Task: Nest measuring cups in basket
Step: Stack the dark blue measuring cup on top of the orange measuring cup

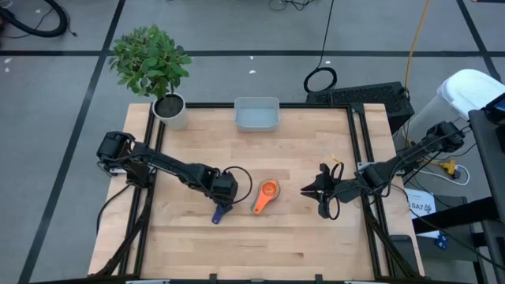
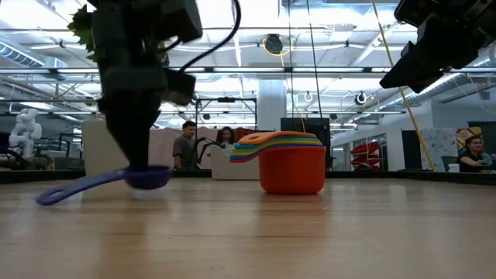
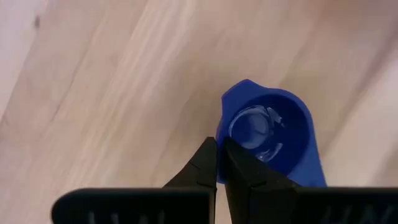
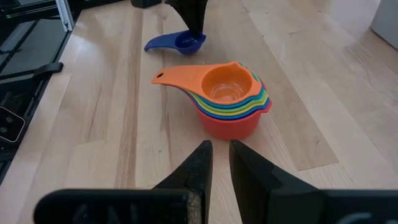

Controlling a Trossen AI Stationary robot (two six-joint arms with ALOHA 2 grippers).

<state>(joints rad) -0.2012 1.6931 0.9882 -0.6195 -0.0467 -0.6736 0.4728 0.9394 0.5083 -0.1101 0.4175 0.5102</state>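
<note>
The dark blue measuring cup (image 1: 218, 213) (image 3: 267, 130) sits left of a nested stack of cups (image 1: 267, 195) (image 4: 230, 99), which has a red cup at the bottom and an orange one on top and stands upright mid-table. My left gripper (image 1: 222, 203) (image 3: 219, 146) is above the blue cup, shut on it. My right gripper (image 1: 303, 189) (image 4: 221, 149) hovers right of the stack, pointing at it, with its fingers nearly together and holding nothing. The pale grey basket (image 1: 237, 115) stands at the table's far edge. My left gripper pinches the dark blue cup's wall at the rim (image 3: 219, 134), one finger (image 3: 245, 171) inside the bowl and one (image 3: 200, 165) outside. The fingers come from above, pointing down. The cup's handle (image 2: 66, 191) juts out sideways. Whether the bowl (image 2: 147, 177) rests on the table, I cannot tell.
A plant in a white pot (image 1: 172, 110) stands at the far left corner, left of the basket. Bare wooden table lies between the stack and the basket and along the near edge. Black frame rails (image 1: 359, 142) border the table's sides.
</note>
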